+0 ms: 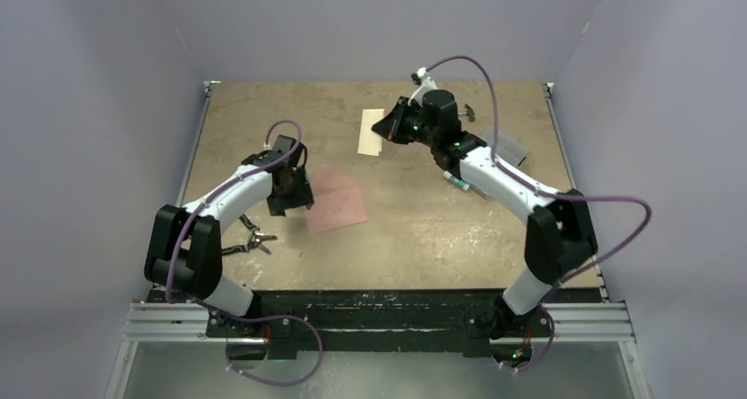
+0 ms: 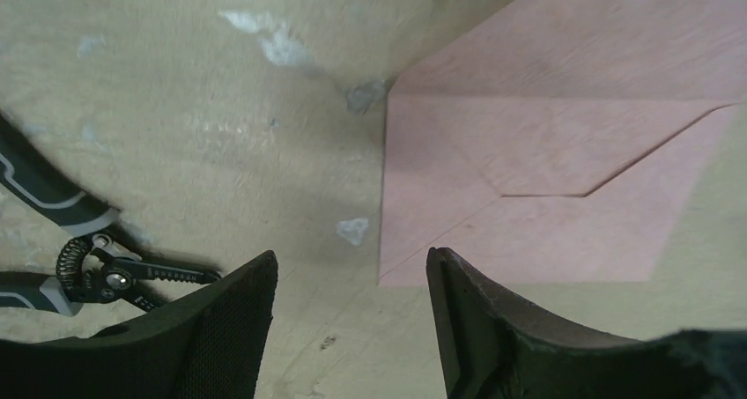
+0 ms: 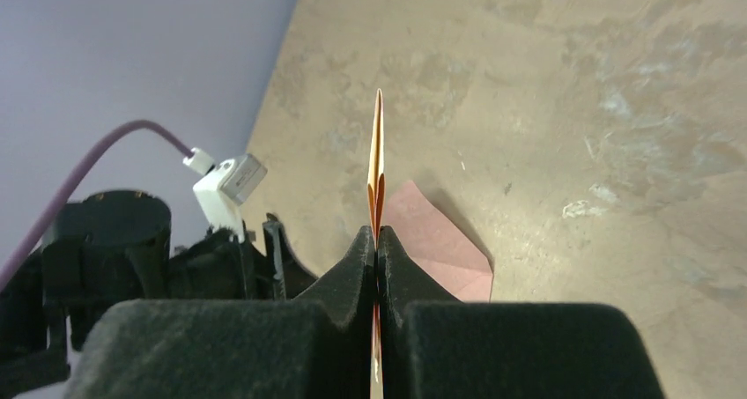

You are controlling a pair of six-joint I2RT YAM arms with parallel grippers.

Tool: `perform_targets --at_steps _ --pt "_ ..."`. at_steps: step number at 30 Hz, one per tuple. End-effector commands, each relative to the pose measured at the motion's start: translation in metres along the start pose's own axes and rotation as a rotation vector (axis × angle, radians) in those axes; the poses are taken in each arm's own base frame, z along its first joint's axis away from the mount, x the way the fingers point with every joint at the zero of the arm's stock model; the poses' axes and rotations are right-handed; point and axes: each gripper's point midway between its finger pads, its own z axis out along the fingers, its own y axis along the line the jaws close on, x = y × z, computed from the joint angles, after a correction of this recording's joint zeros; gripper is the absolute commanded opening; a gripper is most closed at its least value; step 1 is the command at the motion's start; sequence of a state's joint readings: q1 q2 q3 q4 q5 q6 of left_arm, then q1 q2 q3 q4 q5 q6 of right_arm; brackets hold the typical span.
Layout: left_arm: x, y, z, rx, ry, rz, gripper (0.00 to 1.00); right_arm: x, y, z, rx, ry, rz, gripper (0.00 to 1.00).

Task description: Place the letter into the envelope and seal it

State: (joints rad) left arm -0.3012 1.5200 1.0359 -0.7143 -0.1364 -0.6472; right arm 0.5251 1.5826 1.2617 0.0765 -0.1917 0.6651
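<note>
My right gripper (image 3: 377, 245) pinches the thin cream letter (image 3: 377, 144) edge-on. My left gripper (image 2: 352, 280) gapes wide, the pink envelope (image 2: 546, 152) at one o'clock and the table (image 2: 176, 108) at eleven.

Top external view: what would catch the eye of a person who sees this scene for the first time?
First, the right gripper, shut on the letter and holding it roughly flat above the far middle of the table. Next, the pink envelope lying flat left of centre, with the open left gripper poised at its left edge. Black-handled pliers lie near the left arm's base.
</note>
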Motion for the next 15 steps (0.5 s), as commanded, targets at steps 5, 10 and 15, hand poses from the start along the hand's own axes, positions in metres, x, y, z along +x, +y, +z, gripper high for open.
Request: perform_targets --at_steps 5,10,15 --pt "0.058 -0.018 0.007 0.043 0.048 0.102 0.32 0.025 -0.004 0.068 -0.076 0.136 0.050 0.00" --pt "0.092 -0.022 0.012 0.091 0.148 0.162 0.24 0.036 -0.026 0.090 -0.035 0.154 0.062 0.00" --pt "0.101 -0.025 0.020 0.093 0.131 0.204 0.23 0.037 -0.042 0.104 -0.026 0.138 0.046 0.00"
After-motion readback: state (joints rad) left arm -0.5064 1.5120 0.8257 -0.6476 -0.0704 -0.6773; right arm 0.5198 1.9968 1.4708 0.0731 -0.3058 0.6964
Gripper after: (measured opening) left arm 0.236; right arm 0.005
